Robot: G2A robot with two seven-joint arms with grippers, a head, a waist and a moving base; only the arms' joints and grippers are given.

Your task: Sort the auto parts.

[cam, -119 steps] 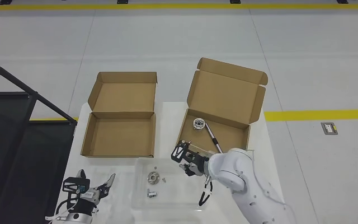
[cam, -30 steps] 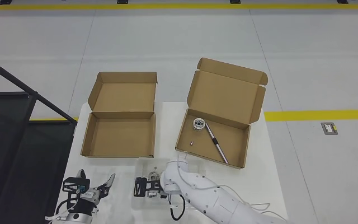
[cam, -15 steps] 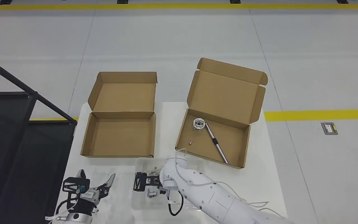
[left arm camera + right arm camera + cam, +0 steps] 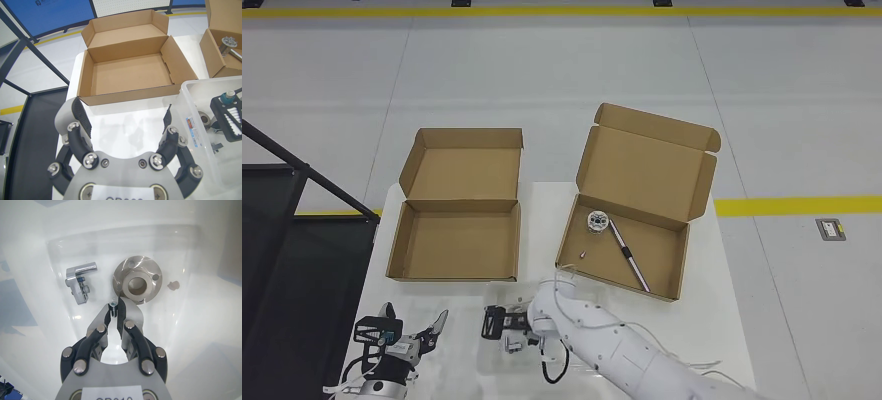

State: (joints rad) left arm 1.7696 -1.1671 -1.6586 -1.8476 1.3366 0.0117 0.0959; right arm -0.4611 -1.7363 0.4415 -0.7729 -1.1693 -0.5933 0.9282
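My right gripper is down inside the clear plastic bin, shut on a small bolt that stands between its pads. A round steel flange lies just beyond the fingertips. A chrome bracket lies to the other side, and a tiny bit rests past the flange. In the top view the right gripper is in the bin's left half. My left gripper hangs open over bare table at the front left, holding nothing.
Two open cardboard boxes stand behind the bin. The left box has nothing in it. The right box holds a round part, a rod and a small screw. A black rack borders the table's left.
Four seconds ago the right arm was at the right box's front edge; it has since swung left and down into the bin. A small screw now lies in that box. The left arm has stayed still.
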